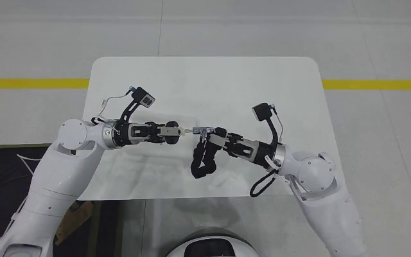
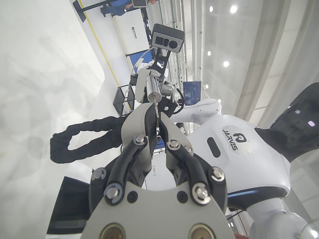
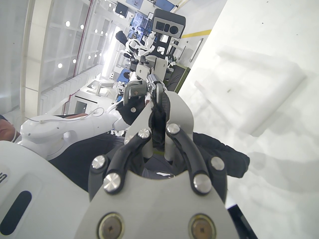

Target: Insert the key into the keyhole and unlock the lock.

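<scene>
**Key meets lock over the middle of the table (image 1: 257, 83)**

The left arm stretches in from the table's left edge with its wrist roughly level. The left gripper (image 2: 157, 119) points right, its jaws clenched on the bow of a small metal key (image 2: 156, 111). The key's blade points straight at the keyhole in the round silver cylinder of a cable lock (image 2: 152, 89), and its tip sits at or just inside the slot; how deep it goes cannot be told. The right gripper (image 3: 158, 98) faces left and grasps the lock just behind the cylinder, at the black sleeve. The right arm comes in from the near right corner. The lock's black fabric-covered cable loop (image 1: 203, 160) trails toward the near edge, below the right gripper.
</scene>
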You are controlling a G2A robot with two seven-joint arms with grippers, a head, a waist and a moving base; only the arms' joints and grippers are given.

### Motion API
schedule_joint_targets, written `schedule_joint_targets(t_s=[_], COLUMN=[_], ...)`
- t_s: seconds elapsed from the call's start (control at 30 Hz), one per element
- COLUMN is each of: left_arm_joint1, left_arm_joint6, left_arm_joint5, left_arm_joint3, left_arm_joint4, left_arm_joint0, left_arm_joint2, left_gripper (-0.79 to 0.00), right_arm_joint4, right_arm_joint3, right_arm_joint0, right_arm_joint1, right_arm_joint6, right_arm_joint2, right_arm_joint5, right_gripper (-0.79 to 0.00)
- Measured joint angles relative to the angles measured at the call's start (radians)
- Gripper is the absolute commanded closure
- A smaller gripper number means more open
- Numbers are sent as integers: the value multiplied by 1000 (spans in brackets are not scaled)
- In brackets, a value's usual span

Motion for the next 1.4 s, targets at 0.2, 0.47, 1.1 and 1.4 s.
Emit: schedule_joint_targets(t_s=[0.2, 0.47, 1.1, 1.4], left_arm_joint1=[-8, -18, -27, -30], left_arm_joint6=[57, 156, 290, 327], left_arm_joint5=[-165, -418, -473, -529], left_arm_joint3=[-35, -92, -91, -154], left_arm_joint4=[106, 296, 348, 439], left_arm_joint0=[23, 71, 88, 132], left_arm_joint2=[-26, -64, -86, -96], left_gripper=[0, 0, 0, 0], right_arm_joint4=[26, 56, 93, 96], right_arm_joint3=[13, 24, -18, -22], right_arm_joint0=[10, 18, -6, -19], right_arm_joint1=[-1, -3, 7, 12], right_arm_joint6=[5, -7, 19, 25], right_arm_joint2=[1, 5, 55, 59], right_arm_joint5=[8, 11, 25, 23], right_gripper=[0, 0, 0, 0])
